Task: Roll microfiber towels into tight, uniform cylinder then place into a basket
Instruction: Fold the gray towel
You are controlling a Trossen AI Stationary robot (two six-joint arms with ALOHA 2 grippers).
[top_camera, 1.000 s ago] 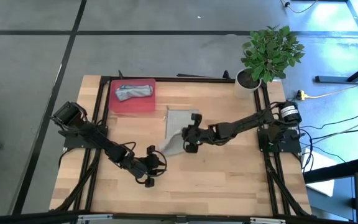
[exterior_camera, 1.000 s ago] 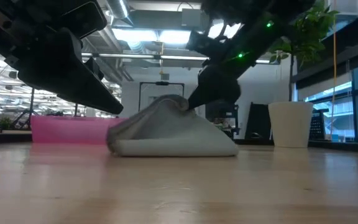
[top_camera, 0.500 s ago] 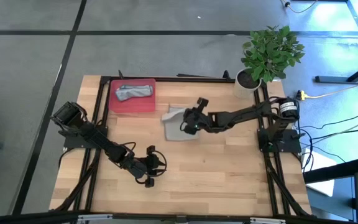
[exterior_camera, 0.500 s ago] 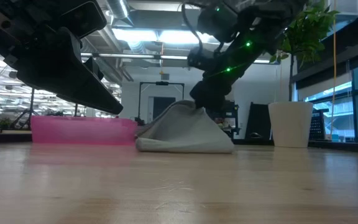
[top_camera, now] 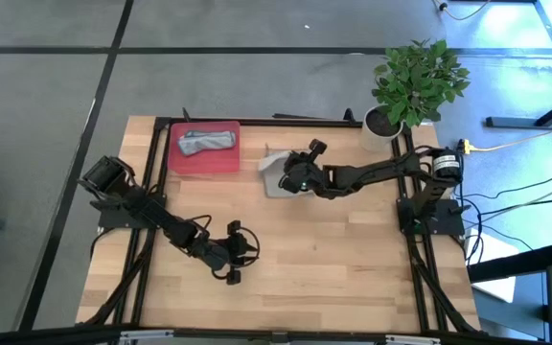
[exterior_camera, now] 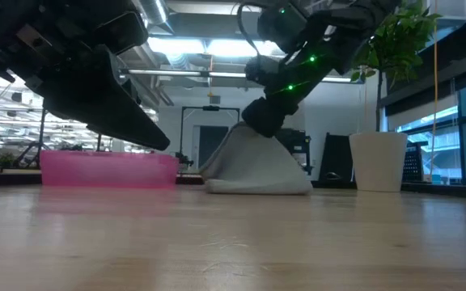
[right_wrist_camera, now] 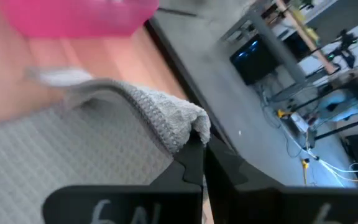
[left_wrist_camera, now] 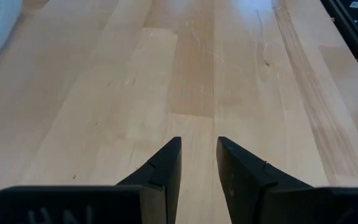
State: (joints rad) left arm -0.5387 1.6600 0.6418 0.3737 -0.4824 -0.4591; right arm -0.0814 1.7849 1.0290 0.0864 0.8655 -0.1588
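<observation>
The light grey towel (top_camera: 276, 174) lies bunched on the wood table (top_camera: 353, 259), right of the red tray (top_camera: 204, 159). Its lower folds rest on the table (exterior_camera: 257, 186) and it rises into a tent. My right gripper (top_camera: 294, 178) is at the peak of the tent, shut on the towel. A pale blue-grey towel (top_camera: 206, 142) lies bunched inside the tray. My left gripper (top_camera: 236, 252) hangs over bare wood toward the near edge. It is open by a narrow gap (left_wrist_camera: 198, 155) and empty. My right gripper pinches a raised fold of the grey towel (right_wrist_camera: 188, 127) between its two fingers. The fingers slant down from the table's right side. The held part is lifted (exterior_camera: 253, 133), and the rest drapes down slack onto the table.
A white pot with a green plant (top_camera: 383, 125) stands at the far right corner. Black frame rails (top_camera: 156, 192) run along the table's left and right sides. Bare wood lies between the two grippers and along the near edge.
My right gripper has gone toward the table's far edge, still shut on the grey towel. The towel's near part has been carried over and the whole cloth has slid farther back. It is now a narrower, steeper heap.
</observation>
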